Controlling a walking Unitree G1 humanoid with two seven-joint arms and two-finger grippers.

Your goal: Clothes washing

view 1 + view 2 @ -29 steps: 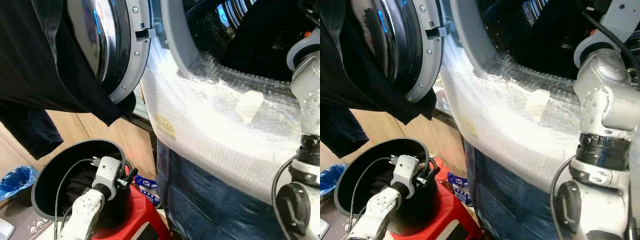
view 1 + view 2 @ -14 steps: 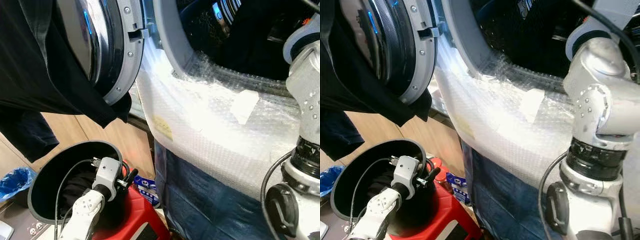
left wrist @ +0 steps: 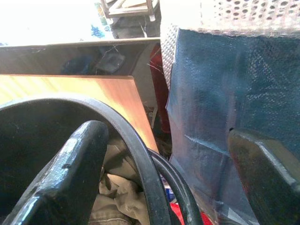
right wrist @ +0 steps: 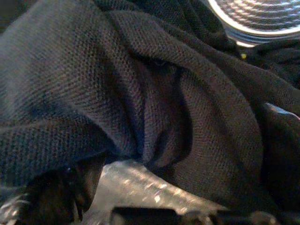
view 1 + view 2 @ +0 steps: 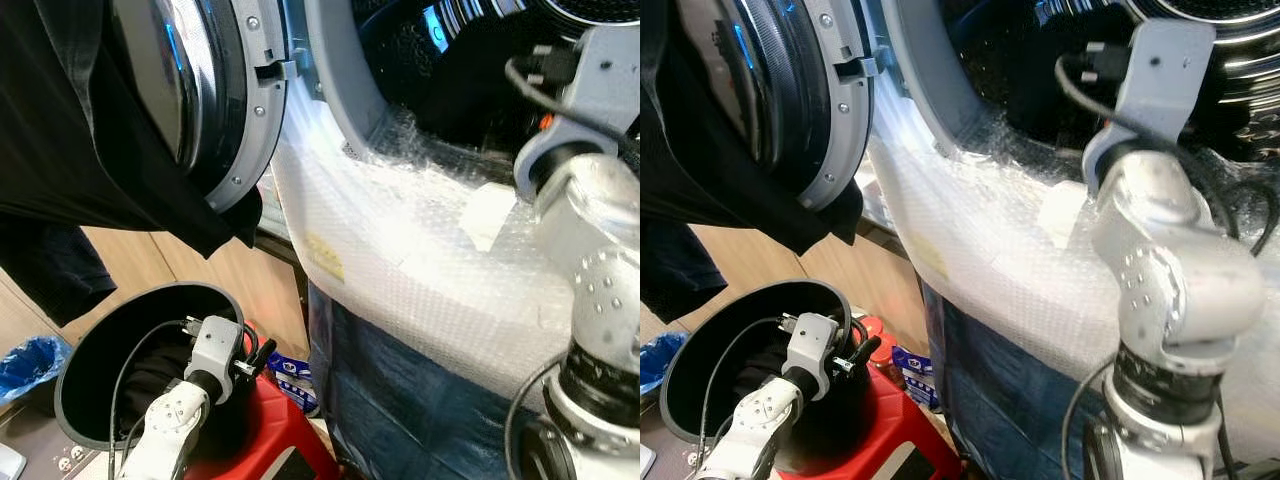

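Note:
The washing machine's round door (image 5: 235, 110) stands open at the upper left, with a black garment (image 5: 70, 160) draped over it. The drum opening (image 5: 440, 70) is at the upper right, dark clothes inside. My right arm (image 5: 590, 200) reaches up into the drum; in the right wrist view my right gripper (image 4: 173, 159) is pressed against black knit cloth (image 4: 140, 84) under the drum's shiny rim (image 4: 262, 18). Down at the left, my left gripper (image 3: 168, 173) is open, straddling the rim of the black laundry basket (image 5: 85, 350). Khaki cloth (image 3: 117, 192) lies in the basket.
Bubble wrap (image 5: 420, 250) covers the machine's front below the opening, with blue sheeting (image 5: 420, 400) beneath. The basket sits on a red stool (image 5: 275, 445). A blue bag (image 5: 35, 360) lies at the far left by wooden panels (image 5: 200, 260).
My right arm has swung leftward, its wrist now in the drum's mouth. The head view shifted a little. The left arm has stayed at the basket rim.

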